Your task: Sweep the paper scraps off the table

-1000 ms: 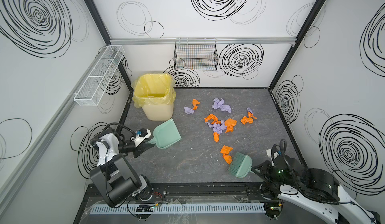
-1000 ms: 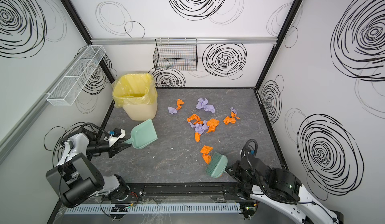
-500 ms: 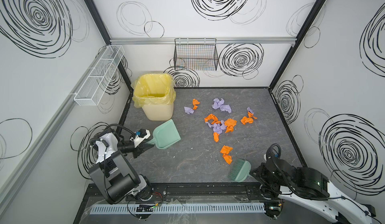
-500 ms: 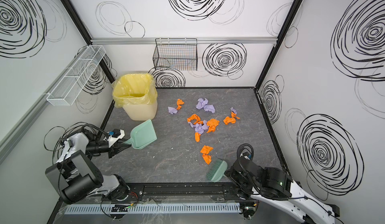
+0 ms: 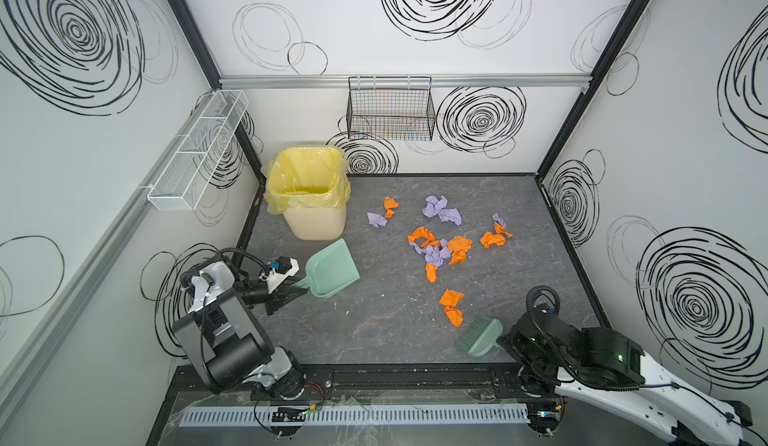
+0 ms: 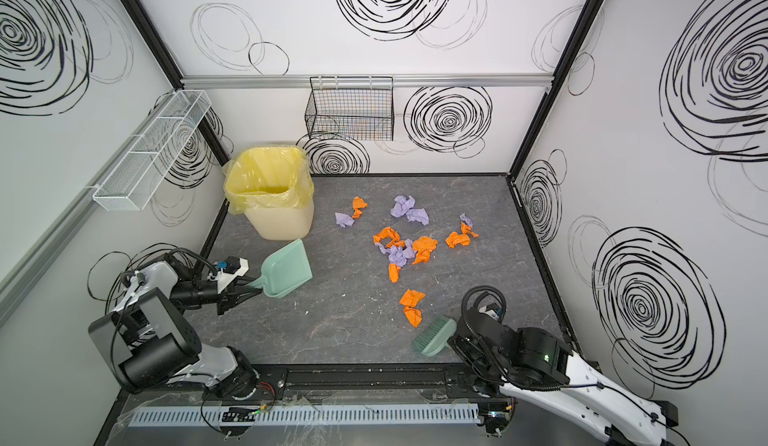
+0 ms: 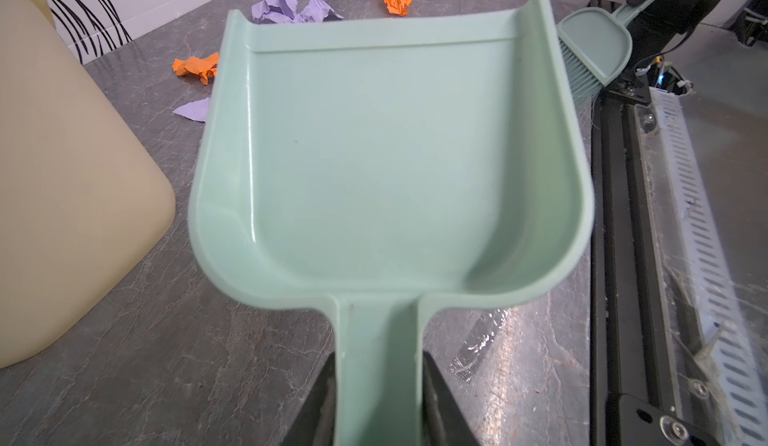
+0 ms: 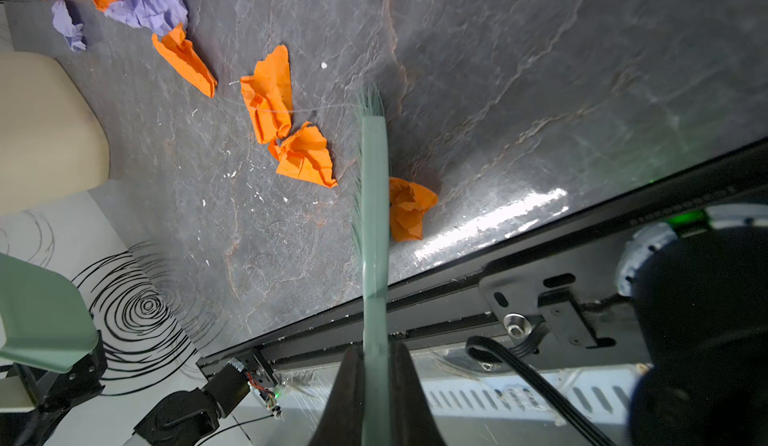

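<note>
Compared with a second ago, the brush (image 5: 478, 336) sits nearer the front edge of the table (image 5: 374, 332), drawn back from the two closest orange pieces. The dustpan (image 5: 332, 271) and the scatter are unchanged. The paper scraps (image 5: 436, 251) are crumpled, bright orange and pale lilac. Most lie in the middle and toward the back right of the dark grey, pale-veined surface. The right wrist view shows one more orange scrap (image 8: 409, 209) just beside the brush head near the front edge. Brush and dustpan are smooth mint-green plastic, the brush with fine bristles. A cream bin (image 5: 316, 224) with a glossy yellow liner stands in the back left corner. The left gripper (image 7: 376, 402) is clamped on the dustpan's flat handle. The right gripper (image 8: 376, 390) is pinched tight on the brush's thin handle.
</note>
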`<state>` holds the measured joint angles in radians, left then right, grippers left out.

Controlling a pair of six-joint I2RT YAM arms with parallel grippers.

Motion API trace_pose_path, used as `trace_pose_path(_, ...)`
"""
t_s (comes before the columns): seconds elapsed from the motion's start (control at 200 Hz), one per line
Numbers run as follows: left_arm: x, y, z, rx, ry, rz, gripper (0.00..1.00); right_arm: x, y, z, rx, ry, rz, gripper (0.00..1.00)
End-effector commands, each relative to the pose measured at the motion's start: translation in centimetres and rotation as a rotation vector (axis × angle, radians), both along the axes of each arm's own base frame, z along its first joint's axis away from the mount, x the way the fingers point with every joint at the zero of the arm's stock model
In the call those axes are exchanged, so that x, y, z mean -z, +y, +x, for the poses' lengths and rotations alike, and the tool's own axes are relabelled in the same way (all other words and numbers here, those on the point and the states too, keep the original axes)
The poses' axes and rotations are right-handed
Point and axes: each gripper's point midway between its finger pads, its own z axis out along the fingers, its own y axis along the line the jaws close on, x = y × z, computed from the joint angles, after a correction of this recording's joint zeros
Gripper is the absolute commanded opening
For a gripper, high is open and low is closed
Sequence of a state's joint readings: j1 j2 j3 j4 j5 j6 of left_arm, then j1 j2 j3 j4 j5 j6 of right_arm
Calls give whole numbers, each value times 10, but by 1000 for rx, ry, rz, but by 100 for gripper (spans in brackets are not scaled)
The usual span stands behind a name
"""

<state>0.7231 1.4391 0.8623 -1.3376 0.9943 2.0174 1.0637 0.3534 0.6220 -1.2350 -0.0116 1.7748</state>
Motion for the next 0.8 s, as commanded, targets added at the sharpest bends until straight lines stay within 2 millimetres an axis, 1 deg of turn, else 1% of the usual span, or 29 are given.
trace_pose_path(0.0,-11,-2,0,-8,-16,-47,0,2,-10,6,60,-17,-46,0)
trace_pose_path(0.195,-12,-1,1,-6,-20,-41,0,4,-9,9,114,-26,20,0)
trace_pose_path(0.235,-13,-1,2,-9,-21,-40,0,5,-7,12,123,-35,34,0)
trace_pose_path(0.31,-14,-1,2,-13,-24,-41,0,2,4,24,118,-89,76,0)
trace_pose_path(0.345,-15,-1,2,-14,-26,-39,0,-6,11,34,100,-153,106,0)
trace_pose_path(0.39,-16,-2,2,-14,-26,-37,0,-18,16,45,97,-221,130,0)
trace_pose_path(0.44,-16,-3,1,-13,-25,-34,0,-30,15,52,114,-267,132,0)
trace_pose_path(0.49,-16,-3,0,-14,-25,-26,0,-42,7,55,128,-297,105,0)
trace_pose_path(0.55,-17,-3,-1,-13,-28,-16,0,-58,-5,54,146,-307,63,0)
trace_pose_path(0.655,-18,-3,-2,-16,-31,-8,0,-81,-24,43,157,-278,11,0)
trace_pose_path(0.71,-19,-3,-2,-19,-33,-8,0,-93,-20,39,109,-286,30,0)
trace_pose_path(0.795,-21,-3,-1,-23,-35,-9,0,-97,-10,30,60,-234,72,0)
